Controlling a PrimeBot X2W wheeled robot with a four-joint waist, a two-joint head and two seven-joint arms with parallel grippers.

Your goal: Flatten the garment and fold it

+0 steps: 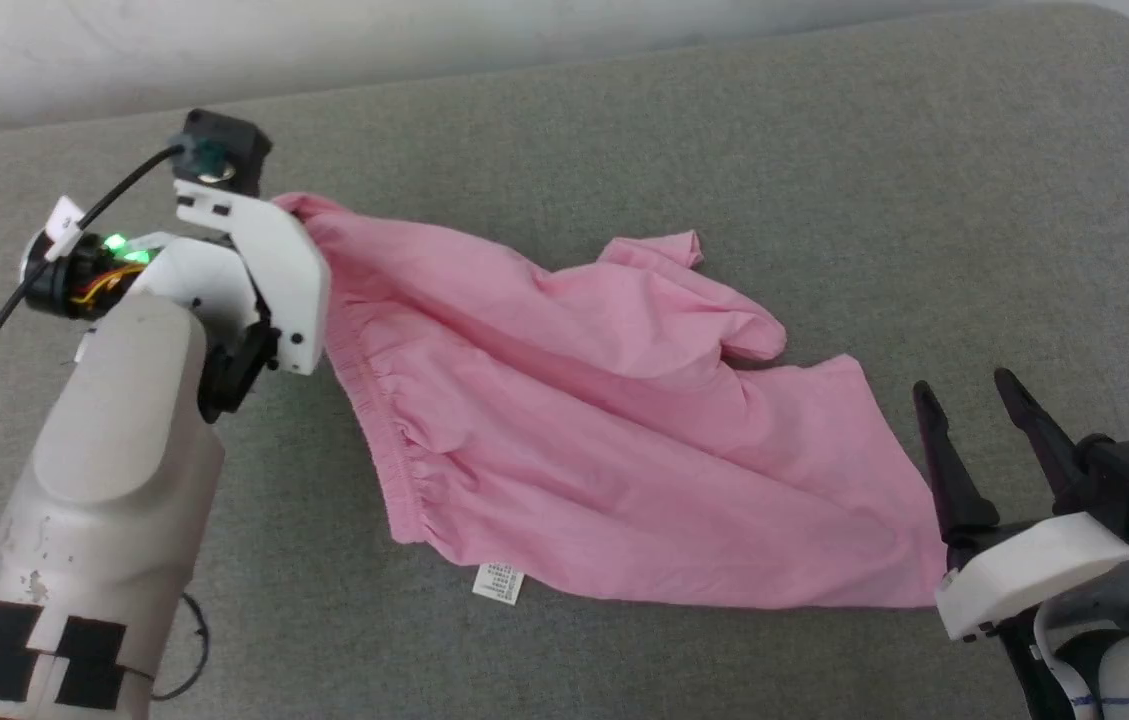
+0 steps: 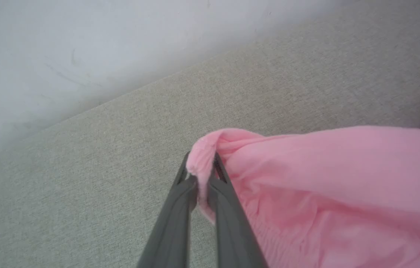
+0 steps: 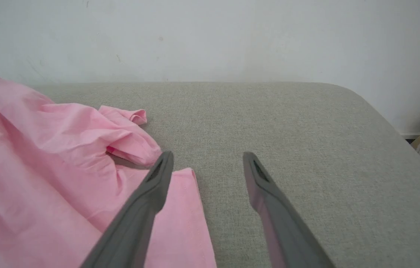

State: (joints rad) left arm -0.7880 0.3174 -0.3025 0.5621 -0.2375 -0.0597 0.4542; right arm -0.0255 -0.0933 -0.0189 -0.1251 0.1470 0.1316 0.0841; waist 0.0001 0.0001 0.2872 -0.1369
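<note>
One corner of the light pink cotton shorts (image 1: 604, 440) is caught in the left gripper (image 2: 201, 165). Its two dark fingers are squeezed nearly together on a bunch of the gathered elastic waistband (image 1: 379, 420) and hold that end up off the grey woven cushion (image 1: 724, 130). From there the shorts trail rightward across the cushion, rumpled, to a leg hem lying just beside the right gripper (image 1: 962, 385), which stands wide open with nothing in it.

The cloth looks thin, light and limp (it sags in soft folds from the raised corner). I'd judge it will drape and slide rather than keep any shape. The waistband seems the thickest, surest place to pinch. The hem corner by the open fingers looks like the natural second hold for stretching it flat.

Some things are harder to make out. In the head view the white wrist housing (image 1: 274, 270) covers the left fingers. I cannot tell how many layers are in the pinch, but the right gripper's inner finger is held clear above the fabric it overlaps. The far leg is folded over on itself, hiding its hem. The small white care label (image 1: 499, 583) sticks out at the near edge, its print too small to read.
</note>
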